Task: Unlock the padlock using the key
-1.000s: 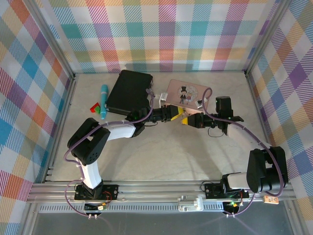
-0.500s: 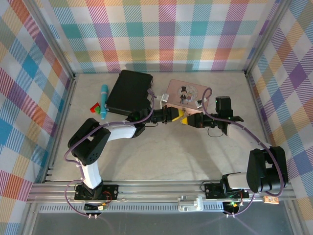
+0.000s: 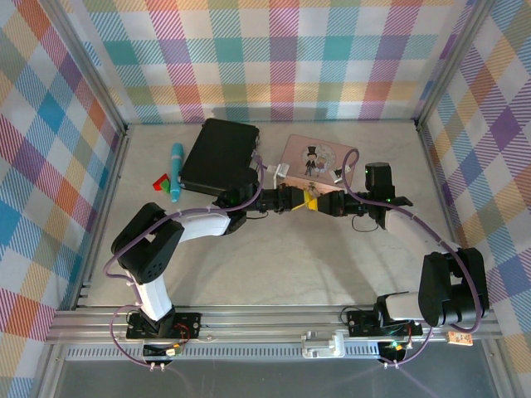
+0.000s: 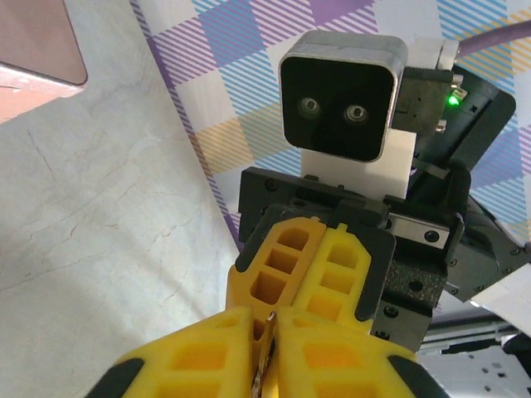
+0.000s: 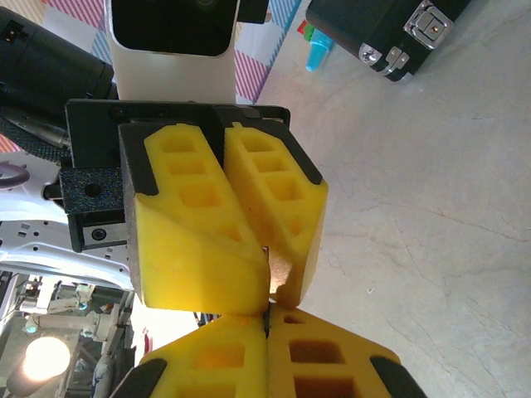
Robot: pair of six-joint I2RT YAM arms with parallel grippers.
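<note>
Now reaches further right with left yellow-fingered gripper [image 5: 264,253], narrowed onto thin silvery metal sliver [image 4: 264,348], tip to tip with tightly closed right gripper [image 4: 292,283], probably to take the key; cannot tell where the brass padlock lies.

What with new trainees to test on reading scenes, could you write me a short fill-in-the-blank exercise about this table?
1. The left claw and the right claw meet tip to ___.
2. Both claws are ___ in colour at their tips.
3. The black case lies on the ___ side of the pink tin.
Missing words: tip; yellow; left.
</note>
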